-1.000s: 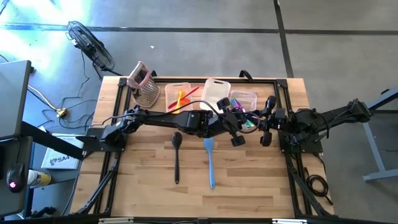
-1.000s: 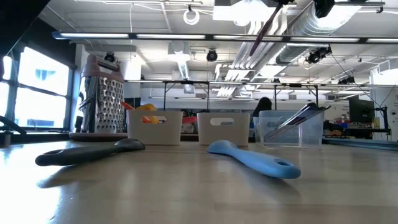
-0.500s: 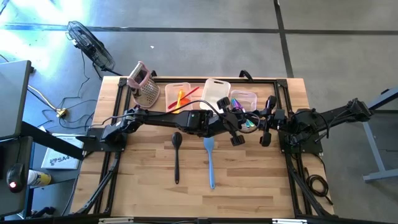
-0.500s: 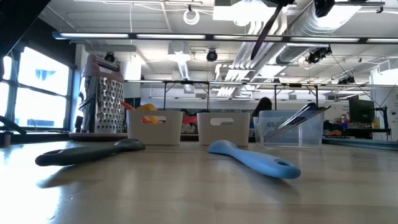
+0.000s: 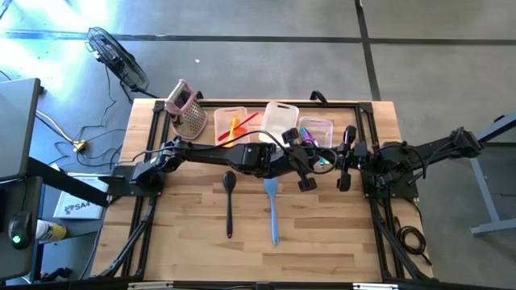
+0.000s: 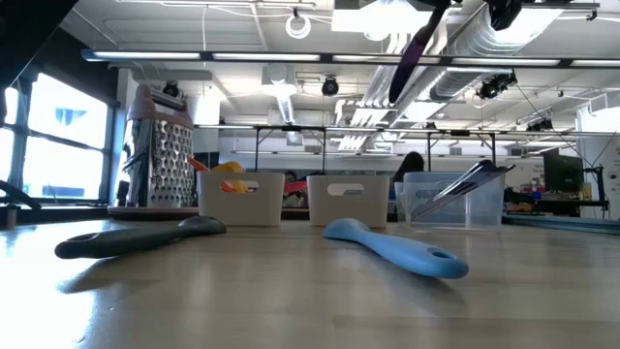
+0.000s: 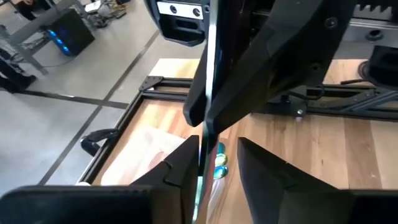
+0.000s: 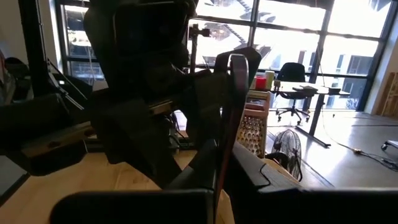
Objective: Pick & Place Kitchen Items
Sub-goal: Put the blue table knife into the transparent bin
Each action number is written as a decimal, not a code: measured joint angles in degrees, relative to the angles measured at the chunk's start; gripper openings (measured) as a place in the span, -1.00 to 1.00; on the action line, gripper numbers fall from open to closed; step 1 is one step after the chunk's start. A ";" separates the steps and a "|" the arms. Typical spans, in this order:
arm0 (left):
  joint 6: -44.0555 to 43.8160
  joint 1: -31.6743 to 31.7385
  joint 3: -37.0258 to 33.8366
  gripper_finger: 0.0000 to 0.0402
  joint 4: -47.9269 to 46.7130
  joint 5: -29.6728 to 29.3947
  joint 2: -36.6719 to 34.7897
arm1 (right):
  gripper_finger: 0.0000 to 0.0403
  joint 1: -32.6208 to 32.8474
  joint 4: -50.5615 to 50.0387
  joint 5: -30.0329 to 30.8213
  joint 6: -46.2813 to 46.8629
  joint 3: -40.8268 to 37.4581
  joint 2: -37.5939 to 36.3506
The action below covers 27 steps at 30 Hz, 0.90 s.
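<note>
The right claw (image 5: 345,161) pinches a dark purple utensil (image 6: 415,53) high above the bench (image 5: 322,234), near the clear bin (image 5: 316,129); the left claw (image 5: 305,165), slightly parted, meets it there.

A light wooden bench (image 5: 201,250) fills the middle of the high view, ringed by a black frame. Along its upper edge stand a metal box grater (image 5: 187,113) with a pink handle at upper left and, to its right, two whitish bins and a clear one (image 5: 280,119) in a row. Nearer the centre lie a dark spoon (image 5: 229,201) and, just right of it, a blue spatula (image 5: 272,211), both lengthwise and apart.
</note>
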 joint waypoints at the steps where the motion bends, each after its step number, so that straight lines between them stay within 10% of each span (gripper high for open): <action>1: -0.03 0.00 0.00 -0.48 -0.03 0.42 0.01 | -0.97 0.00 -0.04 -0.02 0.02 0.00 0.00; 14: -11.34 -0.15 0.06 -0.45 -14.79 5.09 -0.07 | -0.98 -0.02 -12.43 4.41 4.19 -0.02 -3.95; 21: -19.57 -0.02 0.04 -0.45 -26.84 13.46 -0.07 | -0.98 -0.04 -16.17 18.62 2.76 0.00 -7.60; 27: -23.16 -0.02 0.04 -0.44 -32.05 24.89 -0.07 | -0.97 -2.55 -22.85 19.45 -1.50 0.04 -8.24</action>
